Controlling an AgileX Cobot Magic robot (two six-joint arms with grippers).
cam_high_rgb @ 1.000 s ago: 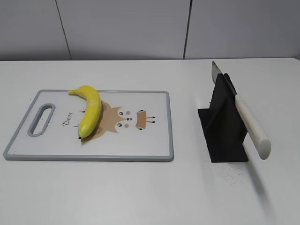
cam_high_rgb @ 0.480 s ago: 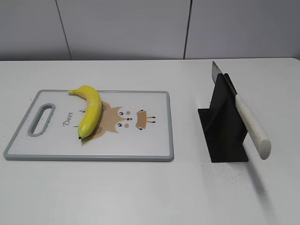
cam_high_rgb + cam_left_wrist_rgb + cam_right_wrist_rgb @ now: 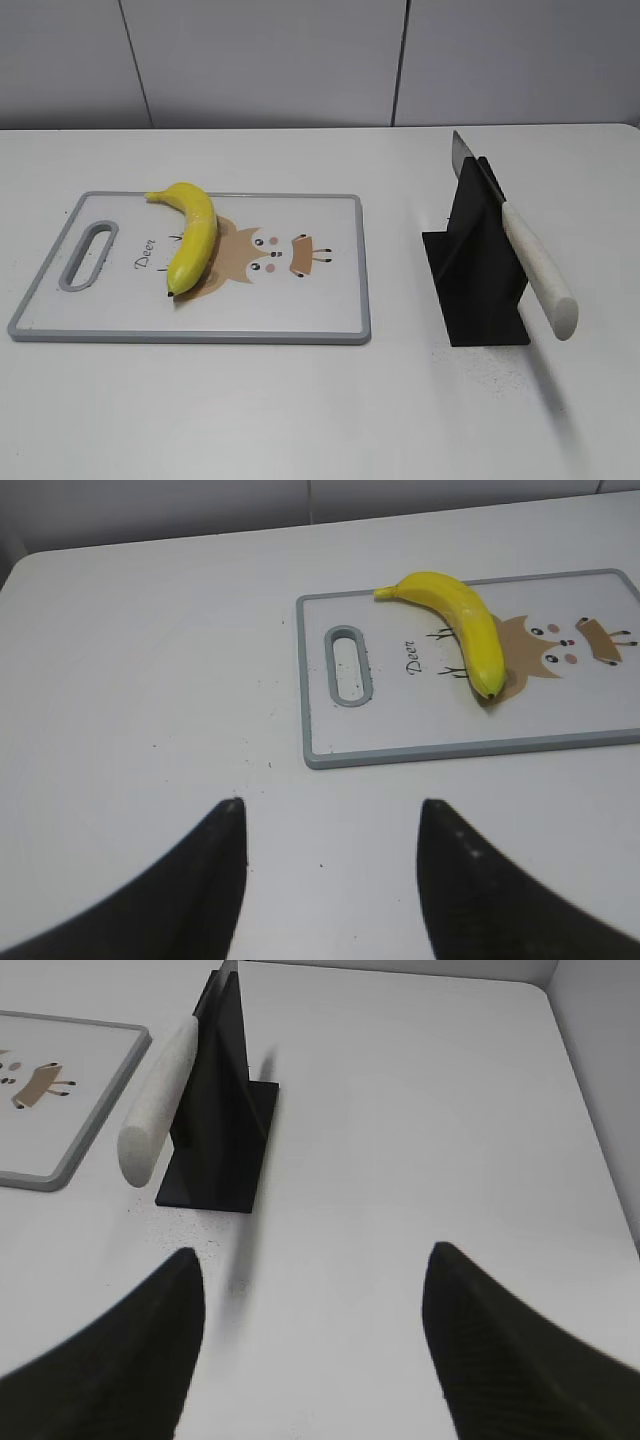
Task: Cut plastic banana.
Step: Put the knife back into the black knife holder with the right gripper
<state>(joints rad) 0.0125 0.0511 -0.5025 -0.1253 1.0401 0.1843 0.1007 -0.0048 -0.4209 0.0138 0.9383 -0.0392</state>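
Lying curved on a grey-rimmed cutting board (image 3: 345, 262), the plastic banana (image 3: 192, 232) sits toward the board's 9 o'clock half, its stem pointing to 10 o'clock, beside the handle slot. At 3 o'clock on the white worktop (image 3: 300, 410), a white-handled knife (image 3: 535, 270) rests tilted in a black stand (image 3: 480, 270). The left fingers (image 3: 210, 880) and right fingers (image 3: 140, 1345) hang released, spread wide above bare worktop, grasping nothing.

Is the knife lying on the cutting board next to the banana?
No, the knife rests in the black stand, apart from the cutting board holding the banana.
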